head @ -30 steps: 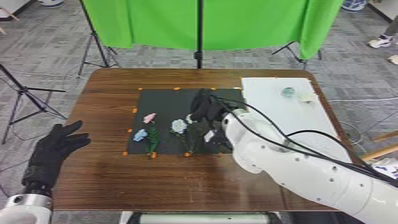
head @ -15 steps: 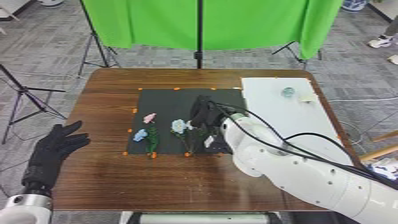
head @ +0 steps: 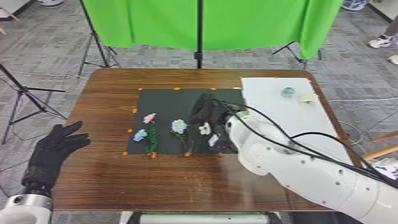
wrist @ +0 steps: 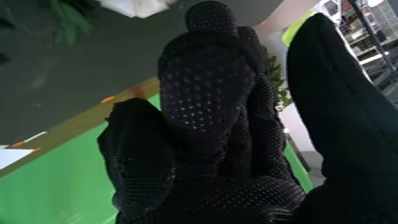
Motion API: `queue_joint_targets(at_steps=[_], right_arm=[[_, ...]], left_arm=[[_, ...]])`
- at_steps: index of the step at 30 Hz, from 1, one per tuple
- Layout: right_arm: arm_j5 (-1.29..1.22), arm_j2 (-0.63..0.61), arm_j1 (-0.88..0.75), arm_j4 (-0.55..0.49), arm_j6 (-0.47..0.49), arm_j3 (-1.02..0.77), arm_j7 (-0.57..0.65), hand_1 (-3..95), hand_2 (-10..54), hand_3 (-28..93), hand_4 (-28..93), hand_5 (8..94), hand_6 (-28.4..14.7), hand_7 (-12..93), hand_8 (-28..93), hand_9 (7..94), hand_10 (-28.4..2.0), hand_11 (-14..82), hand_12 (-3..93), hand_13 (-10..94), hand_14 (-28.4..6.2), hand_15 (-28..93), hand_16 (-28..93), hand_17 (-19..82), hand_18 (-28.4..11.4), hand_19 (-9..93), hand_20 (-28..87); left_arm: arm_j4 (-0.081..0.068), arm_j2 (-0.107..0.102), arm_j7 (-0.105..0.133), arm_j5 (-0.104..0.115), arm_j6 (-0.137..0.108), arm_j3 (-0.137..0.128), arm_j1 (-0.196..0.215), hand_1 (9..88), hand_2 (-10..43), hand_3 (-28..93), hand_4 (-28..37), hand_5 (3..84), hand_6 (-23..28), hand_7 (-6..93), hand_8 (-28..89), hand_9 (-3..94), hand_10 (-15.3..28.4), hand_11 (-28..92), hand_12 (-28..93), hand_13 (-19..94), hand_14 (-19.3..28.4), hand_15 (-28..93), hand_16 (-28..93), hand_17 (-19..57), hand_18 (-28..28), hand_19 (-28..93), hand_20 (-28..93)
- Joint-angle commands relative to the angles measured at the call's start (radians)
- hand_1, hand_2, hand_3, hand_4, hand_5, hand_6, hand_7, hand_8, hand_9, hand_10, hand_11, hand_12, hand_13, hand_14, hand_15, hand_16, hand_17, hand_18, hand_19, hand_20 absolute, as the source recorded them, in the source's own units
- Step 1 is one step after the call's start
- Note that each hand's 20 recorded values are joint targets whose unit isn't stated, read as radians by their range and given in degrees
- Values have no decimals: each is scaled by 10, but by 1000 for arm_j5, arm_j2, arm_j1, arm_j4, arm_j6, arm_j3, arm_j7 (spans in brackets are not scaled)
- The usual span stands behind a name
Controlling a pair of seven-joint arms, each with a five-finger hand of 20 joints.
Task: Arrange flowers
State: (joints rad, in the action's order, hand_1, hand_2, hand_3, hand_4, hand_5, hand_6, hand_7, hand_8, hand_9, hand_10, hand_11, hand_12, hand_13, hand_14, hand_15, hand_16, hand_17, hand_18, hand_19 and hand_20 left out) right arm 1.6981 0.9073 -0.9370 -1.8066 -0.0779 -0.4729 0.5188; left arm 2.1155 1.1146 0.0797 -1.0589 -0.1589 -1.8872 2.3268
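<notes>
Beyond the right hand [head: 204, 111], open room runs over the black rectangular mat [head: 178, 97] to the brown wooden bench's [head: 105, 107] far edge. Left of the hand, a pale blue-white flower [head: 179, 126] blocks a low pass; on the hand's near side, one white bloom crowds the way.

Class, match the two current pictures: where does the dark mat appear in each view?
Head view: on the brown table, around its middle, left of the white board and partly under the right hand.
Right wrist view: beyond the right hand, edged by a brown strip of table.
Shared landmark: the green curtain, past the table's edge from the dark mat.
</notes>
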Motion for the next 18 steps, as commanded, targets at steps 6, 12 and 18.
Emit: queue_joint_targets(at_steps=[6, 12, 18], right_arm=[[57, -79, 10, -17, -170, -128, -35, 414, -95, 639, -155, 688, 6, 155, -102, 828, -136, 152, 170, 937, -21, 498, 300, 655, -117, 932, 413], [124, -149, 22, 20, -240, -185, 3, 341, -86, 648, -140, 696, -6, 159, -100, 816, -139, 161, 184, 937, -30, 469, 342, 631, -135, 932, 445], [382, -220, 41, 165, -250, -138, 79, 335, -86, 646, -129, 666, -18, 150, -89, 772, -152, 155, 186, 910, -44, 478, 350, 601, -149, 932, 457]], left_arm=[[1, 2, -18, -6, 11, -6, 12, 162, 251, 587, -283, 450, 64, 79, -61, 490, 169, 180, 85, 411, 207, 228, -39, 77, 162, 201, 167], [5, 3, -18, -5, 11, -11, 20, 163, 251, 586, -283, 451, 64, 79, -61, 489, 169, 180, 86, 410, 207, 228, -39, 77, 161, 200, 166], [6, 4, -11, -5, 10, -10, 20, 164, 251, 585, -283, 451, 64, 79, -61, 490, 168, 181, 86, 411, 207, 229, -39, 77, 162, 200, 166]])
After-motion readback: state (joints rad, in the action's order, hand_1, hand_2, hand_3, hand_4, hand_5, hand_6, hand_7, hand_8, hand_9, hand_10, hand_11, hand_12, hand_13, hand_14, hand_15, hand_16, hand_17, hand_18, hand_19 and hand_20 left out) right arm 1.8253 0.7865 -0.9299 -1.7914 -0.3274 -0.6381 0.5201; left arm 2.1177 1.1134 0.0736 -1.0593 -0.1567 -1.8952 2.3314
